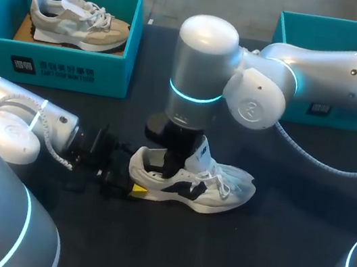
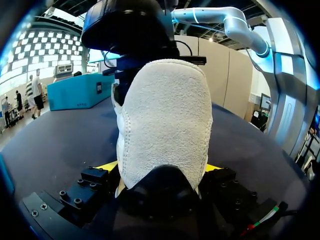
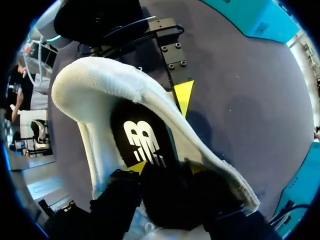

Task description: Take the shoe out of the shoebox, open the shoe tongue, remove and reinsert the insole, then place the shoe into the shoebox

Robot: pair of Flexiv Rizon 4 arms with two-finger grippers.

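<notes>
A white shoe (image 1: pixel 217 188) with dark side markings lies on the dark table (image 1: pixel 283 247), toe toward the right. My left gripper (image 1: pixel 133 179) is at its heel. In the left wrist view the white heel (image 2: pixel 165 125) fills the space between the wide-set yellow tips of that gripper (image 2: pixel 160 167), and both tips touch it. My right gripper (image 1: pixel 171 166) comes down from above into the shoe's opening. In the right wrist view it (image 3: pixel 167 170) sits over the black insole (image 3: pixel 142 142) with its white logo, inside the heel collar (image 3: pixel 100 80). What it holds is hidden.
A teal shoebox (image 1: pixel 53 64) at the back left holds a beige shoe (image 1: pixel 81 21). A second teal shoebox (image 1: pixel 320 23) stands at the back right, partly behind my right arm. A grey cable (image 1: pixel 324 161) trails over the table beside the shoe.
</notes>
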